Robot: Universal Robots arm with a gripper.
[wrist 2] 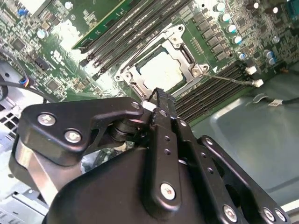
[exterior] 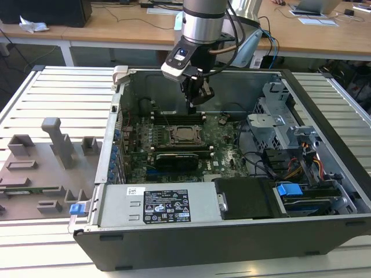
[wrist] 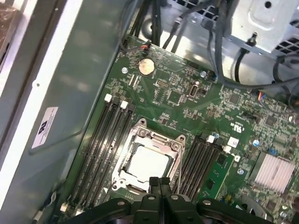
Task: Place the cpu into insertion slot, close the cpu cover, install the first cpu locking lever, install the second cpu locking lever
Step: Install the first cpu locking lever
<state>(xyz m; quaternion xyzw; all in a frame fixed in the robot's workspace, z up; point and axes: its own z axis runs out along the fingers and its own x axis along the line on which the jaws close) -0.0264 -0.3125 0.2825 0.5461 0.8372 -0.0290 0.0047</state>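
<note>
Exterior view, largest entry first: what carries the lot?
— One slatted table (exterior: 58, 98). On it, an open computer case (exterior: 232, 243), its walls standing all round the tool (exterior: 195, 105), which hangs inside.

Next size down?
— One motherboard (exterior: 226, 152), flat on the case floor, beneath the tool. Then the tool itself: fingertips pressed together with nothing between them, as both wrist views show. It touches nothing and hovers above the memory slots (wrist: 100, 140).

And the task pieces?
— First, insertion slot (exterior: 174, 139), below and just beside the tool's tip. Then cpu cover (wrist: 156, 139), a thin metal frame that appears to lie flat over the slot; whether it is locked down, cannot tell. Last, cpu (wrist: 148, 164), a silvery square seated in the slot and showing through the cover's window.

Handling notes?
— The cpu is judged light, stiff and smooth-topped, so slippery; its underside is likely fragile. It is best taken by two opposite edges, not across the face, though those edges sit under the frame. The cover is judged thin and springy yet stiff enough to push: press on the frame's bar, away from the window.
</note>
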